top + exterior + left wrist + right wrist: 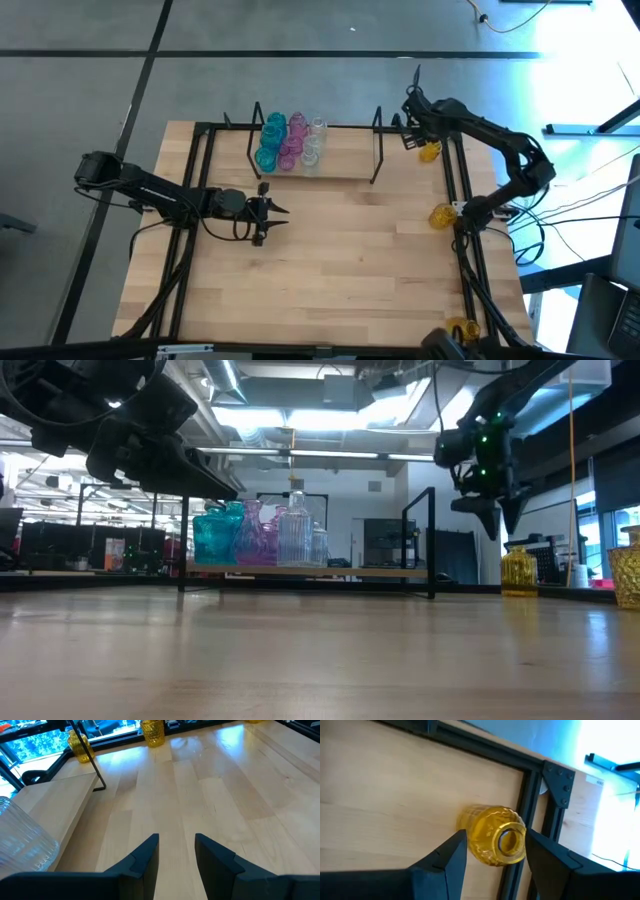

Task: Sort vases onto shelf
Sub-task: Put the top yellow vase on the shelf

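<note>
shelf [340, 160]: low light-wood plank, black wire end frames
shelved vases [290, 140]: teal, pink, clear, upright, clustered at shelf's left end
yellow vases [430, 150]: upright, beyond shelf's right end

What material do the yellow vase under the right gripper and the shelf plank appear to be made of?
The yellow vase looks like translucent tinted glass with a textured, glossy wall: light passes through it and its rim shines. The shelf plank looks like pale wood with a smooth, matte finish; its end frames look like thin black metal wire.
</note>
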`<state>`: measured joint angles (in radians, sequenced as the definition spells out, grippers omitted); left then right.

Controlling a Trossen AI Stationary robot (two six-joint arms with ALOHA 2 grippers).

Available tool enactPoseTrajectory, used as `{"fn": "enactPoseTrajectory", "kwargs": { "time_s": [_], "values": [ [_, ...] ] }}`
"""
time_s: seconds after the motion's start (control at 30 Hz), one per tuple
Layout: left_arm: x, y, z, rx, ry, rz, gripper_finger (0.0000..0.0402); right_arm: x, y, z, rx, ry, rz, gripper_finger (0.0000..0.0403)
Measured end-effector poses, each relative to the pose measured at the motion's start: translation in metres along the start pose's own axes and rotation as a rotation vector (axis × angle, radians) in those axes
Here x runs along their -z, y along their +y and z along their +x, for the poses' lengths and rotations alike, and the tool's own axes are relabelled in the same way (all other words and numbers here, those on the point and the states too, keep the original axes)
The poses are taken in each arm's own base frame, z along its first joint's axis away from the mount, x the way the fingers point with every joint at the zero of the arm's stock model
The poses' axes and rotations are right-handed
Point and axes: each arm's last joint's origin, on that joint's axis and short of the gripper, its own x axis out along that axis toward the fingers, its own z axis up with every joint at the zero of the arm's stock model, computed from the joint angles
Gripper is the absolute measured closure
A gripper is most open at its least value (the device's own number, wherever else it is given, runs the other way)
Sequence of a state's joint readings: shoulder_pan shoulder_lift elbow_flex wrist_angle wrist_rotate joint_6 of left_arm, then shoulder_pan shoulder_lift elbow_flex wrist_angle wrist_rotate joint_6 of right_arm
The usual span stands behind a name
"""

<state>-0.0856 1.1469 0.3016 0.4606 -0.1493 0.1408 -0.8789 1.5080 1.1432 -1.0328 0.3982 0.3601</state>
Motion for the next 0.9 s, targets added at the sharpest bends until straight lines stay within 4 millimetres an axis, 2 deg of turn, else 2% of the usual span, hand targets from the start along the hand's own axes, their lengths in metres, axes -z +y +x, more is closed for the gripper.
{"fn": "enactPoseTrajectory", "kwargs": {
  "time_s": [0.43,0.7,0.9],
  "values": [
    [0.000,0.000,0.000,0.000,0.003,0.001,0.0282,-0.002,0.008,0.021,0.019,0.096,-0.023,0.0221],
    [0.000,0.000,0.000,0.000,0.004,0.000,0.0282,-0.004,-0.001,0.027,-0.010,0.140,0.019,0.0221],
    [0.000,0.000,0.000,0.000,0.004,0.001,0.0282,-0.002,0.000,0.033,-0.047,0.141,0.018,0.0223]
  ]
}}
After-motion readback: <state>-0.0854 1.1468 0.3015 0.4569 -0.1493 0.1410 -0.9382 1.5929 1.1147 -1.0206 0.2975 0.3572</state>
